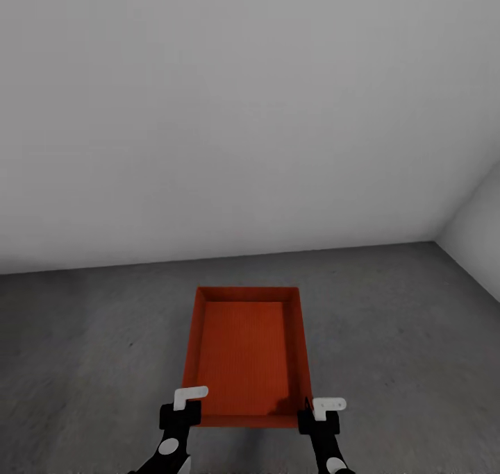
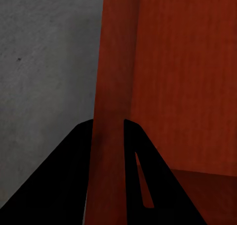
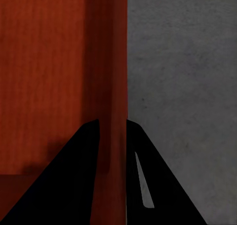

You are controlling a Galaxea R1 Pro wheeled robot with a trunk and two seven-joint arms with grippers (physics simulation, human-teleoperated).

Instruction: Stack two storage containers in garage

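A red-orange open-topped storage container (image 1: 243, 349) lies lengthwise in front of me over the dark grey concrete floor (image 1: 396, 335) of the garage. My left gripper (image 1: 182, 410) is shut on its left wall near the near corner, and my right gripper (image 1: 314, 411) is shut on its right wall near the other near corner. The left wrist view has the thin red wall (image 2: 111, 76) running between the two black fingers (image 2: 69, 180), with floor (image 2: 44, 62) beside it. In the right wrist view the wall (image 3: 111, 76) is likewise pinched between the fingers (image 3: 153, 185). I cannot tell whether the bin touches the floor.
A plain white wall (image 1: 229, 113) stands a short way beyond the container's far end. It meets a second white wall (image 1: 479, 231) in a corner at the right. Bare concrete stretches to both sides of the bin.
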